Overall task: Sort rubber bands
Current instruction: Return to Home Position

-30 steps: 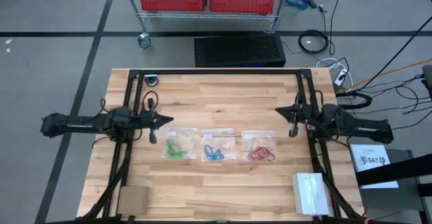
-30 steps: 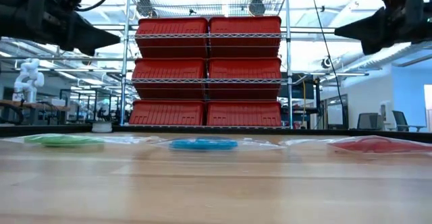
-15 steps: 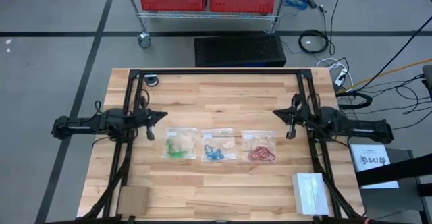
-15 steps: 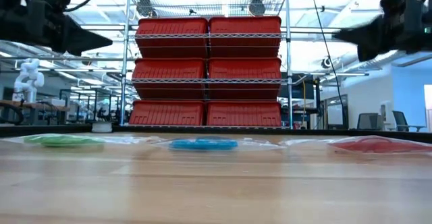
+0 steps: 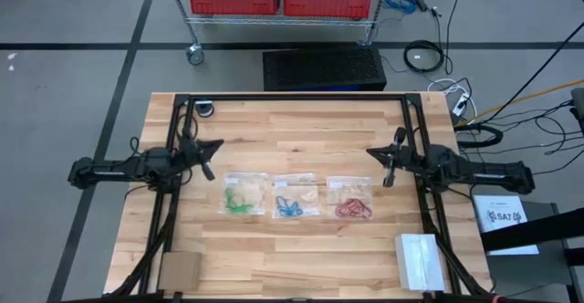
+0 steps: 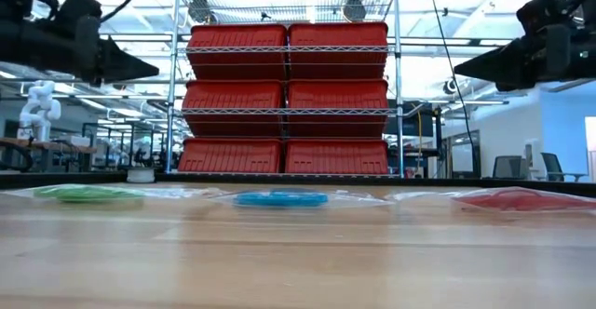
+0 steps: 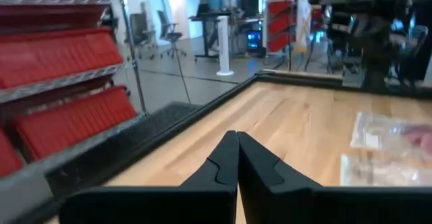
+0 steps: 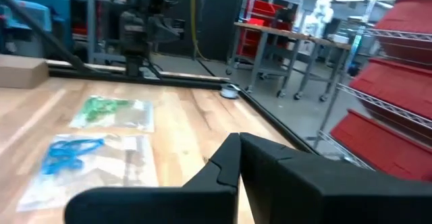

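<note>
Fronting red bins (image 6: 284, 104): table (image 5: 292, 120), rubber bands (image 5: 289, 206)

**Floor** (image 5: 64, 75): grey, smooth, crossed by dark lines.
**Wire rack** (image 6: 289, 112): chromed, on casters, beyond the far edge of the wooden counter (image 5: 301, 134).
**Red bins** (image 6: 237, 95): three tiers on the rack, two per tier.
**Black ribbed slab** (image 5: 324, 68): on the floor between rack and counter.
**Loose cables** (image 5: 424, 57): coiled on the floor at the right.
**Office chair** (image 6: 507, 167): far right of the room.
**Overhead light**: bright, white.
</note>
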